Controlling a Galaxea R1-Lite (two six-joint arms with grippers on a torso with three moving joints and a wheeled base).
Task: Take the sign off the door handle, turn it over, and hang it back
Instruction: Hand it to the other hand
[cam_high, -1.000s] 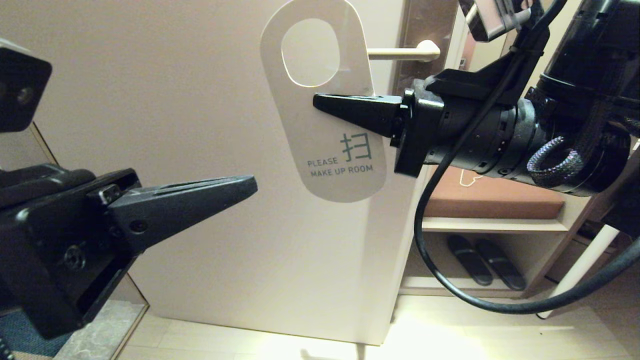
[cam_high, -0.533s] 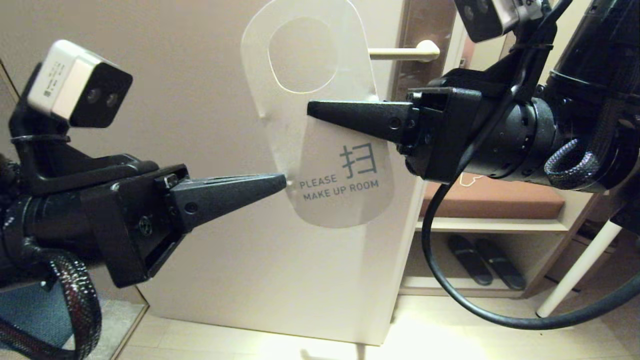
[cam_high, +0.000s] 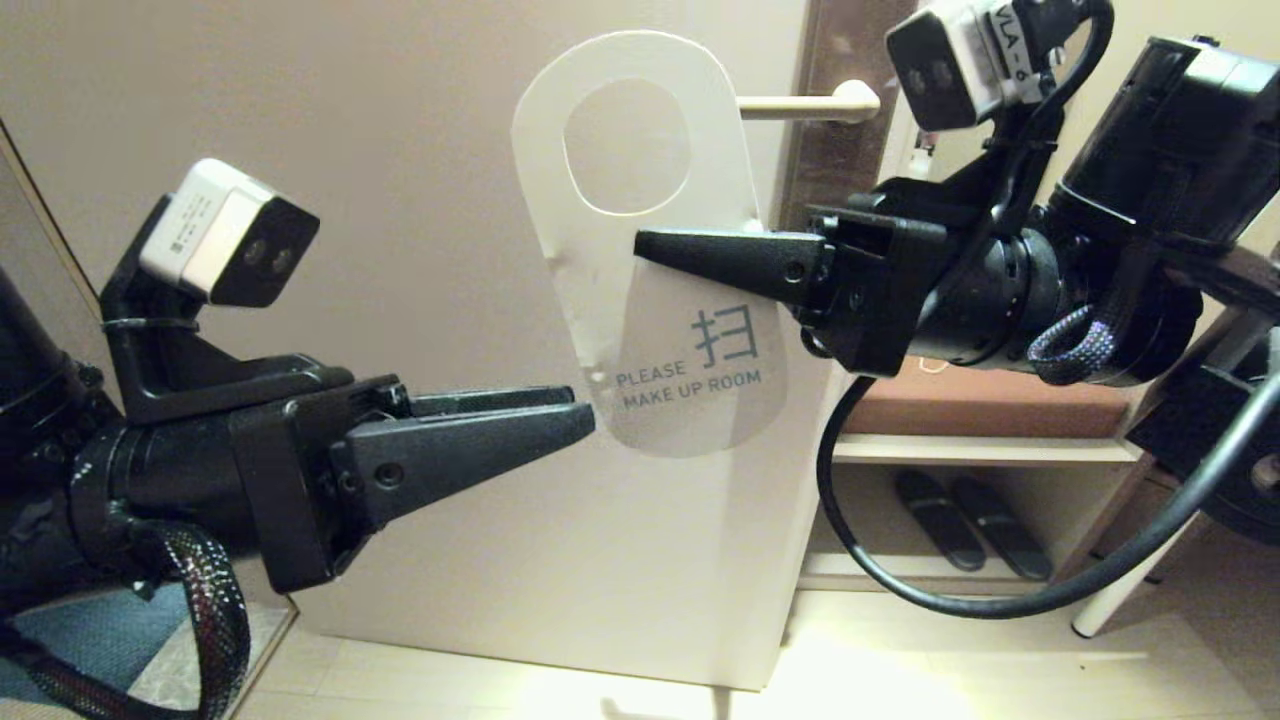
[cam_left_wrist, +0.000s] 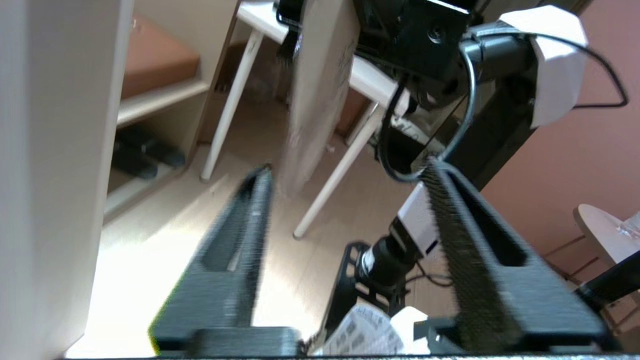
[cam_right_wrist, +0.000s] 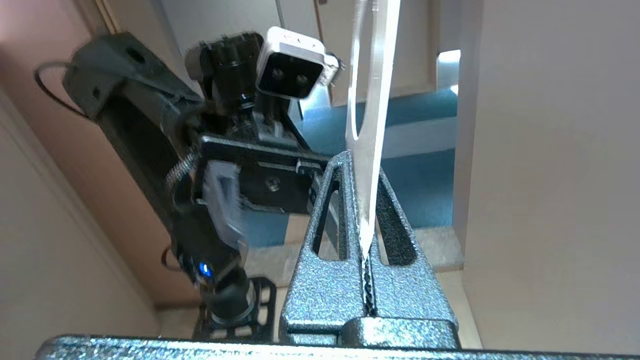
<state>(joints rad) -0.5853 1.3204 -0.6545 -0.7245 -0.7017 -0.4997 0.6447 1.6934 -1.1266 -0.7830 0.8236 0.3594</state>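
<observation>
The sign (cam_high: 650, 250) hangs in the air in front of the cream door (cam_high: 400, 200), off the door handle (cam_high: 808, 103), whose lever shows just to the right of the sign's top. Its white face with "PLEASE MAKE UP ROOM" points toward the head camera. The right gripper (cam_high: 650, 245) pinches the sign's right edge at about mid-height, below the oval hole; the right wrist view shows the thin sheet edge-on, clamped between closed fingers (cam_right_wrist: 395, 240). The left gripper (cam_high: 585, 412) sits just beside the sign's lower left edge, its jaws parted with a clear gap in the left wrist view, where the sign's lower end (cam_left_wrist: 315, 100) hangs ahead of the fingertips and is not between them. Nothing is in its grasp. The sign looks like a thin, light, flat card or plastic sheet: stiff enough to keep its shape from a single edge pinch, yet likely to flex or swing if pushed, and smooth enough to slip in a loose hold. The solid lower half, around the lettering, seems the best place to grip, since the narrow band around the hole is the weakest part and must stay free to slide over the lever. A grip on a side edge, as the right gripper has now, leaves the hole clear. Past the door's edge, a shelf (cam_high: 980, 450) holds a brown cushion (cam_high: 985, 400), with dark slippers (cam_high: 970, 535) below.
</observation>
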